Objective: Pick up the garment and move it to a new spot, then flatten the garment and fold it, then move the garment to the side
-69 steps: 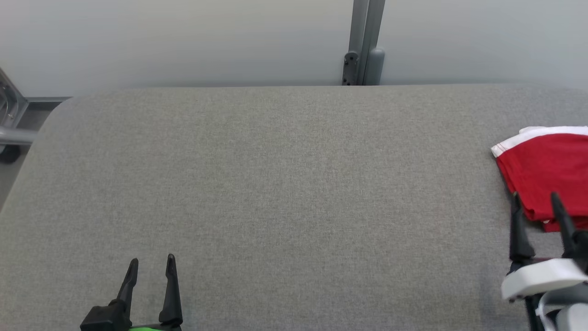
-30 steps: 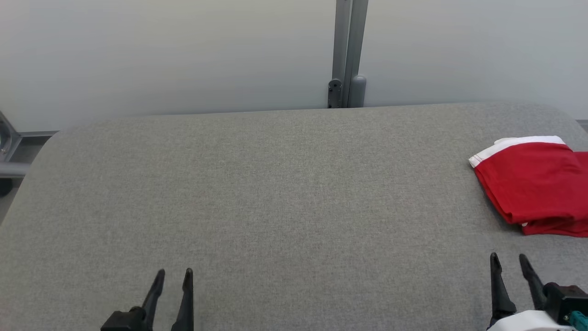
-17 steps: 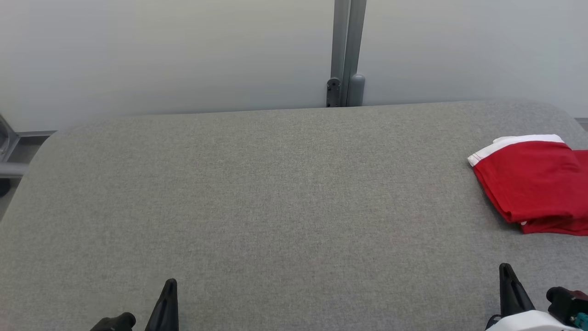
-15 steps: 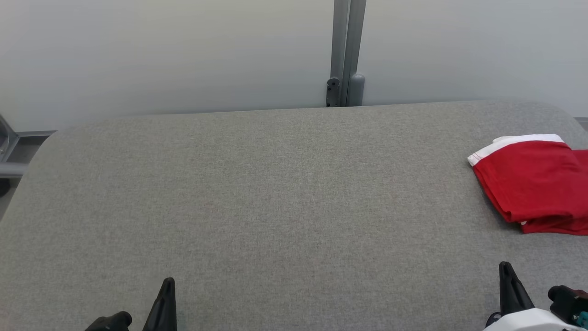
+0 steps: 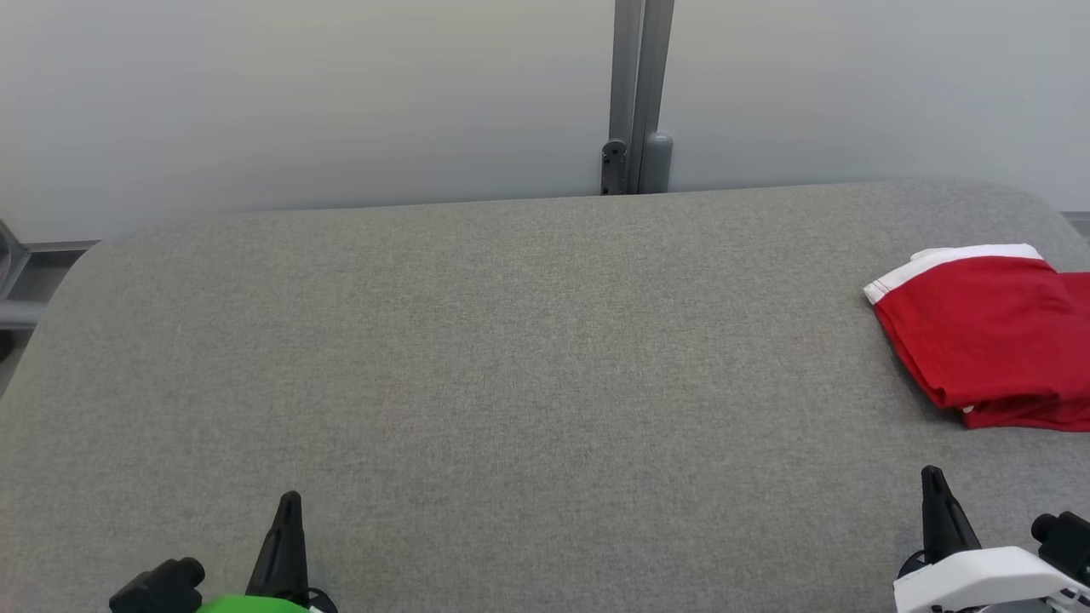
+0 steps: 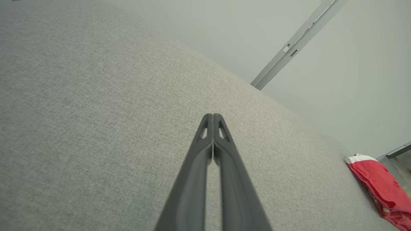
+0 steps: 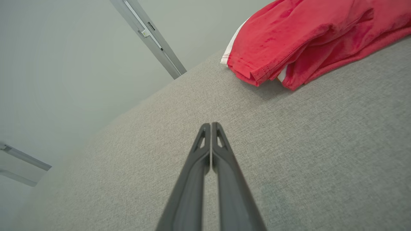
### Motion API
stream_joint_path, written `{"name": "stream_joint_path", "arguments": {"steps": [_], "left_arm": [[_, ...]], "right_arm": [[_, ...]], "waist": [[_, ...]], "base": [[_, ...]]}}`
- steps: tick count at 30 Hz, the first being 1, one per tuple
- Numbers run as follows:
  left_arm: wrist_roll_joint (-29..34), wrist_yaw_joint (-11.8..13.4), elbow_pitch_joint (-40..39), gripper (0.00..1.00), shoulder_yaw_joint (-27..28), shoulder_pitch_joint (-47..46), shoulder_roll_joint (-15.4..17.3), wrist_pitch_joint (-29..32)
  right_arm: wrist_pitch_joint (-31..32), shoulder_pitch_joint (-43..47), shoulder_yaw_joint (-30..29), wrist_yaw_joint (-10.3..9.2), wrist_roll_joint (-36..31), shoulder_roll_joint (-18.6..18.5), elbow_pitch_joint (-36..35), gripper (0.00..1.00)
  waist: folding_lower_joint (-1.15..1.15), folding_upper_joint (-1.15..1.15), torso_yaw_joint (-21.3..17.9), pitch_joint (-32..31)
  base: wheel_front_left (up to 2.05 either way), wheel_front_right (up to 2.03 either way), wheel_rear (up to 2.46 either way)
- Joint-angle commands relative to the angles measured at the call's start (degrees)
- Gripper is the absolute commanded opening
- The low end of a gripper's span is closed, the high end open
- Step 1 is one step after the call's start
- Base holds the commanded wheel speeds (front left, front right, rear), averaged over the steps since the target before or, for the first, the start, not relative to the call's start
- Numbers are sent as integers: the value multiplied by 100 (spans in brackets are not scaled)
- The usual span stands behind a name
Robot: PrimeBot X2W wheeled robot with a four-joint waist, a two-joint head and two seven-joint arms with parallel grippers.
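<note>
Ahead of closed right tool (image 7: 210, 124), garment (image 7: 289, 41) lies apart.

The garment (image 5: 988, 332) is red with a white band along its far edge. It lies folded into a flat, layered bundle on the grey table (image 5: 511, 340), far over on the right side, its stacked edges and a sliver of white showing at the near corner

Left gripper (image 6: 212, 119): fingers (image 6: 192, 179) pressed together tip to tip, nothing between them, over grey fabric worktop (image 6: 96, 112). Garment (image 6: 380, 184), red with a white edge, lies folded well apart from the fingers, to their right. Grey post (image 6: 298, 41) beyond them, against a pale wall (image 6: 353, 80).
</note>
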Motion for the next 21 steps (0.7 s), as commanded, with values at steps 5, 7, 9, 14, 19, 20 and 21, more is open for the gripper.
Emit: {"name": "stream_joint_path", "arguments": {"steps": [5, 7, 9, 14, 19, 20, 21], "left_arm": [[-717, -4, -91, 0, 111, -272, 64, 159], [-1011, -5, -98, 0, 149, -327, 67, 235], [-1155, -5, -100, 0, 169, -350, 69, 270], [-1515, -6, -106, 0, 219, -414, 72, 360], [-1847, -7, -111, 0, 263, -473, 74, 448], [-1915, -7, -111, 0, 273, -485, 74, 463], [-1984, -7, -112, 0, 282, -499, 74, 483]], "right_arm": [[179, -252, 30, -2, 774, -57, -103, 0], [257, -304, 44, -2, 1095, -60, -107, 0], [299, -326, 51, -2, 1259, -63, -109, 0], [395, -392, 67, -2, 1651, -67, -114, 0], [482, -444, 83, -2, 2012, -72, -117, 0], [501, -458, 86, -2, 2083, -73, -117, 0], [519, -472, 90, -2, 2155, -74, -118, 0]], "waist": [[0, 0, -18, 18], [0, 0, -27, 28], [0, 0, -32, 33], [0, 0, -44, 45], [0, 0, -56, 57], [0, 0, -58, 59], [0, 0, -60, 61]], "base": [[0, 0, 0], [0, 0, 0], [0, 0, 0], [0, 0, 0], [0, 0, 0], [0, 0, 0], [0, 0, 0]]}}
